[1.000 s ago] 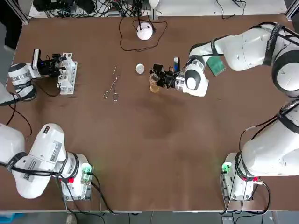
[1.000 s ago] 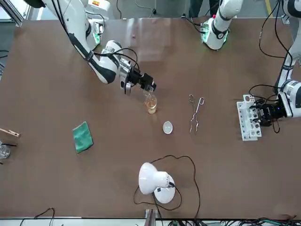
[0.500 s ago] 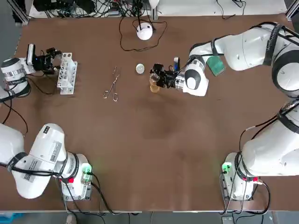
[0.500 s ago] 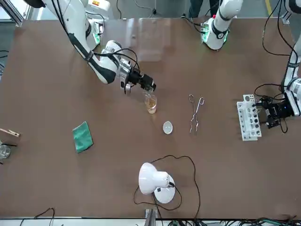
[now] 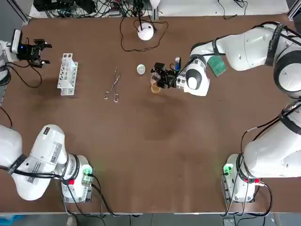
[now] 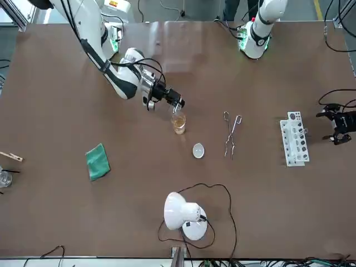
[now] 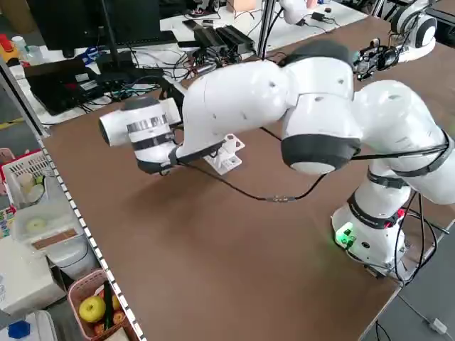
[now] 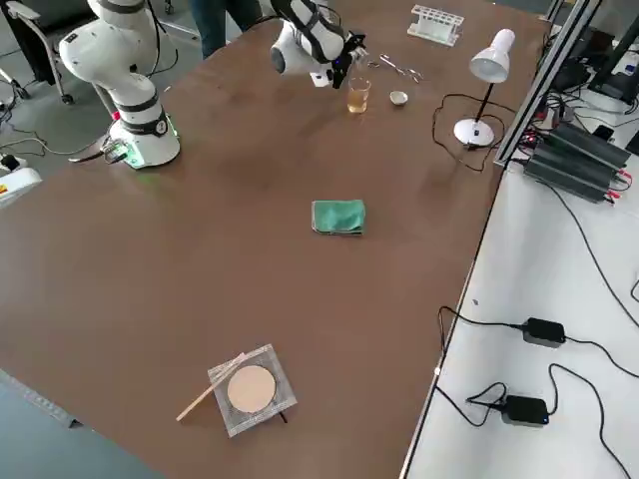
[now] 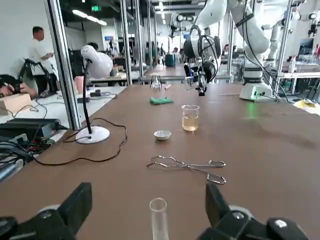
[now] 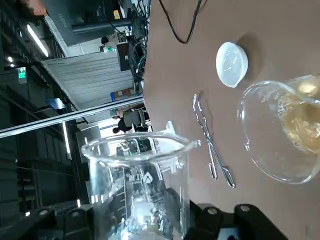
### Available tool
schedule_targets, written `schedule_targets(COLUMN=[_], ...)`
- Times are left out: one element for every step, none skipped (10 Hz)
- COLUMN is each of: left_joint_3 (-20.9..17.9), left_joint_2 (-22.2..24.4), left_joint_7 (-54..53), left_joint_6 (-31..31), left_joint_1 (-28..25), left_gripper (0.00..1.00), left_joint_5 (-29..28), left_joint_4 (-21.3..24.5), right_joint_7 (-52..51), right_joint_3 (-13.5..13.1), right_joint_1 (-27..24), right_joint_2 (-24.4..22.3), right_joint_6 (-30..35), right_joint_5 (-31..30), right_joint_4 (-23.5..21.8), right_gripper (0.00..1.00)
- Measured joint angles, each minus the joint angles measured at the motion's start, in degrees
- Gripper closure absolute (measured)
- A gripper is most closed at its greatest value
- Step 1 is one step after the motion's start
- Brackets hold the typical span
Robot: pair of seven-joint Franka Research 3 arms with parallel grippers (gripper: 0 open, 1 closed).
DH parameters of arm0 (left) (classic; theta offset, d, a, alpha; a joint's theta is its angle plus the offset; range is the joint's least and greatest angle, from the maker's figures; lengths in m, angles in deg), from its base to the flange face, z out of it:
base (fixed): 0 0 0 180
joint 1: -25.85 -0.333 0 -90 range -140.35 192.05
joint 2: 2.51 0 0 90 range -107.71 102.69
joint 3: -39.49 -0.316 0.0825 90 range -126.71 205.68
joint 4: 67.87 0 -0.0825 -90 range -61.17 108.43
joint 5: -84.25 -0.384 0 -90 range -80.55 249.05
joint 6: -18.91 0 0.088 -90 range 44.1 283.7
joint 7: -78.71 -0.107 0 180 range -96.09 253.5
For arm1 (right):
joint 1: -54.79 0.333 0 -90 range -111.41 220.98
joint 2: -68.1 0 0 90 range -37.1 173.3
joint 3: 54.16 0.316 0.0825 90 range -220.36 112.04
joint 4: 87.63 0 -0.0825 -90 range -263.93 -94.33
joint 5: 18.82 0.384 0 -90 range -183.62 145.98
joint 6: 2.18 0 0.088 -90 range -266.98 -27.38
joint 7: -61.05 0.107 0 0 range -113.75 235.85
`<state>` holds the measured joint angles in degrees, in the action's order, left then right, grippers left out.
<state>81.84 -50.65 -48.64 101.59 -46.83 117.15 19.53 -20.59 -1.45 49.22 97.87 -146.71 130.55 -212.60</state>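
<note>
Table (image 5: 150, 155): beaker (image 5: 155, 88) beneath glass (image 10: 140, 185) in right tool (image 5: 158, 75)

Top camera looked straight down on table (image 5: 155, 155), lamp (image 5: 146, 31) upper centre. Front camera faced opposite way, lamp lower centre; both took whole table. Right side camera stood far, diagonal, beaker (image 8: 358, 95) near top. Left side camera sat close on left arm (image 7: 270, 92). Left wrist camera looked low across table, beaker far ahead. Right wrist camera hung just over beaker, glass (image 10: 137, 185) nearest lens.

left arm (image 7: 242, 99) over brown table (image 7: 213, 270), white rack (image 7: 226, 155) behind, fruit basket (image 7: 77, 302)
</note>
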Motion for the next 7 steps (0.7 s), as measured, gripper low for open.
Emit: schedule_targets(left_joint_3=[0.27,0.34,0.38,0.42,0.46,0.48,0.51], left_joint_2=[3.48,7.0,10.19,13.22,16.65,19.91,23.25], left_joint_7=[1.92,4.02,6.85,10.16,13.34,16.16,19.23], left_joint_6=[-0.37,-0.57,-0.59,-0.58,-0.5,0.64,3.1], left_joint_1=[0.33,1.18,2.45,3.89,5.38,6.6,7.6], left_gripper=[0.0,0.0,0.0,0.0,0.0,0.0,0.0], left_joint_5=[-0.03,-0.04,-0.06,-0.07,-0.09,-0.16,-0.37], left_joint_4=[0.0,0.09,0.26,0.46,0.82,1.64,3.23], right_joint_7=[0.36,1.05,1.8,2.36,2.61,3.38,4.72], right_joint_3=[0.02,0.04,0.1,0.18,0.24,0.28,0.32], right_joint_1=[0.0,0.0,0.0,0.01,0.01,0.01,0.02], right_joint_2=[0.0,0.0,0.0,0.0,0.01,0.02,0.02], right_joint_6=[0.0,0.0,-0.01,-0.03,-0.12,-0.27,-0.38], right_joint_5=[0.0,-0.01,-0.01,-0.02,-0.02,-0.02,-0.03], right_joint_4=[0.1,0.13,0.14,0.15,0.14,0.14,0.13], right_gripper=[0.61,0.61,0.61,0.61,0.61,0.61,0.61])
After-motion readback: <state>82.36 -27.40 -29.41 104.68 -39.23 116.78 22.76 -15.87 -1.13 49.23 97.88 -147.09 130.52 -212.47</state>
